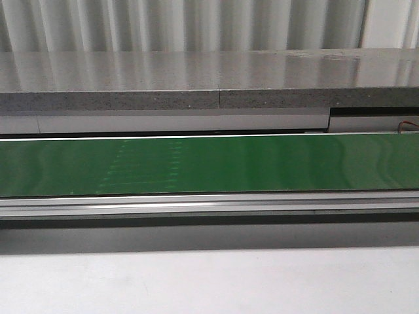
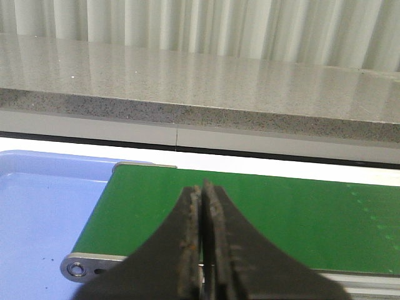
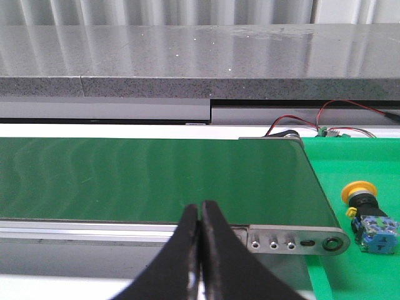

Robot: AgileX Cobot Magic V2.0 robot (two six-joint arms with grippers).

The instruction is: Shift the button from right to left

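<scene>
The button [image 3: 369,217], a blue-grey block with a round yellow cap, lies on its side on a green surface [image 3: 356,162] just past the right end of the green belt [image 3: 156,178]. My right gripper [image 3: 199,209] is shut and empty, over the belt's near rail, well to the left of the button. My left gripper [image 2: 202,190] is shut with nothing held, above the belt's [image 2: 262,206] left end. In the front view only the belt [image 1: 209,163] shows; neither gripper nor the button appears there.
A blue tray [image 2: 37,212] lies just beyond the belt's left end. A grey stone ledge [image 1: 196,75] runs behind the belt. Red and black wires [image 3: 325,122] sit by the belt's far right corner. A white tabletop [image 1: 209,281] lies in front of the conveyor.
</scene>
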